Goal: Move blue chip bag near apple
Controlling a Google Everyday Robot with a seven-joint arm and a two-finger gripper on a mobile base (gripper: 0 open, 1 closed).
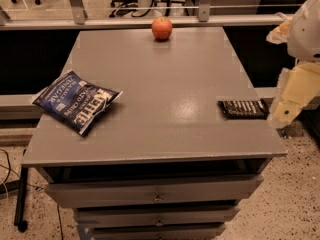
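Observation:
The blue chip bag (76, 101), dark navy foil with white lettering, lies flat near the left edge of the grey table (170, 74). The apple (162, 28), small and orange-red, sits at the far edge of the table, near its middle. My gripper (285, 106), a cream-coloured part on the end of the arm, hangs just off the table's right edge. It is far from both the bag and the apple and holds nothing that I can see.
A flat black rectangular packet (243, 108) lies at the table's right edge, right beside my gripper. The table stands on a cabinet with drawers (157, 196). A rail (150, 20) runs behind the table, with office chairs beyond it.

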